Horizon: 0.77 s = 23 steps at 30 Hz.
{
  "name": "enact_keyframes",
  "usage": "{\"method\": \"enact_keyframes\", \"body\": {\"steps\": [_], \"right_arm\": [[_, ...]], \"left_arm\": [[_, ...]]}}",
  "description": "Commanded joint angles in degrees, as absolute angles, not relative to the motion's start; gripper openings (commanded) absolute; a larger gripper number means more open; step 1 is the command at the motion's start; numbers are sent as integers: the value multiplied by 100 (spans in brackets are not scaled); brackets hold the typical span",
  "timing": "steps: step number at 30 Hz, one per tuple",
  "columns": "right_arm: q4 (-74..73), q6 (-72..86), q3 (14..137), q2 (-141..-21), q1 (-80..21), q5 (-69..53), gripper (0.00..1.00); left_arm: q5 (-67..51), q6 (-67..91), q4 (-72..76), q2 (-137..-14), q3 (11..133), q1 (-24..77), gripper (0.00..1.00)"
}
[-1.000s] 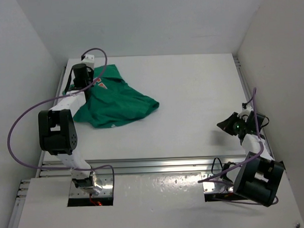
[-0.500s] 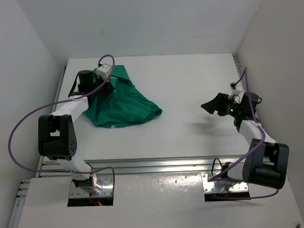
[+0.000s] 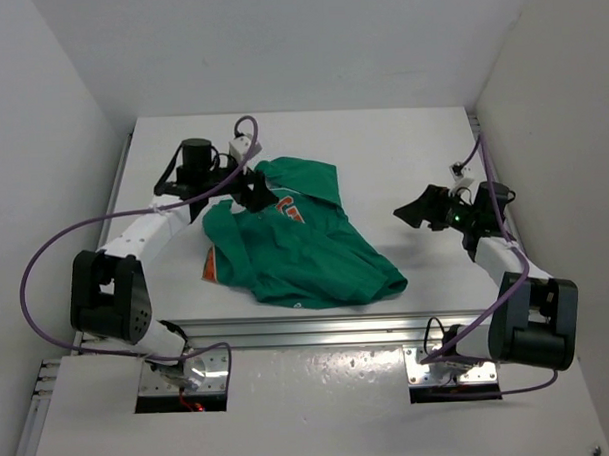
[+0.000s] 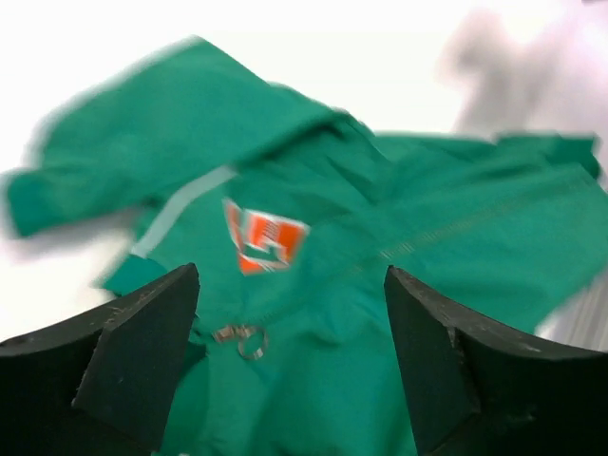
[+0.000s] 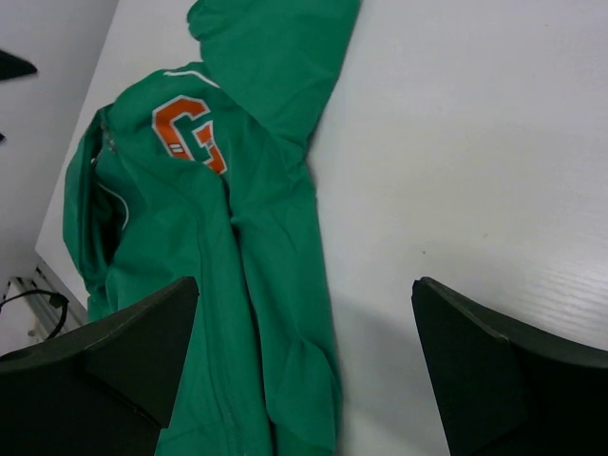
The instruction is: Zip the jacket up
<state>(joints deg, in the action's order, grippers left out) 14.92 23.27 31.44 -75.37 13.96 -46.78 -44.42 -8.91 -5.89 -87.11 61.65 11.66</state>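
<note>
Top external view, from the near edge outward: both arm bases sit on a scuffed white plate (image 3: pixel 311 408), then comes an aluminium rail (image 3: pixel 318 328), then the white table (image 3: pixel 412 144). The jacket (image 3: pixel 306 258) lies crumpled just beyond the rail, around the table's middle, with its front up. An orange patch (image 3: pixel 210 261) shows at the jacket's left edge. The orange-and-white chest logo (image 4: pixel 264 237) is blurred in the left wrist view. In the right wrist view it looks like a G or a 5, and I cannot tell which. A small metal zip ring (image 4: pixel 242 337) lies just below the logo. The left gripper (image 4: pixel 290 313) hovers over the jacket's far left part, fingers spread wide, gripping nothing. The right gripper (image 5: pixel 306 285) hangs to the right of the jacket, apart from it, fingers likewise spread and empty. Plain white walls (image 3: pixel 278 39) stand behind the jacket and to either side of it.
</note>
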Motion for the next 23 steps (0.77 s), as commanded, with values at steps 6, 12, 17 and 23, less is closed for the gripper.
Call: {"method": "enact_keyframes", "body": {"steps": [6, 12, 17, 23], "right_arm": [[1741, 2066, 3629, -7620, 1283, -4694, 95], [1082, 1644, 3779, -7567, 1274, -4632, 96], [371, 1135, 3964, -7725, 1467, -4185, 99], [-612, 196, 4359, -7945, 1818, -3561, 99]], "left_arm": [[-2755, -387, -667, -8490, 7602, 896, 99], [-1277, -255, -1563, -8683, 7874, 783, 99], [-1099, 26, -2047, -8991, 7928, 266, 99], [-730, -96, -1925, -9105, 7690, -237, 99]]}}
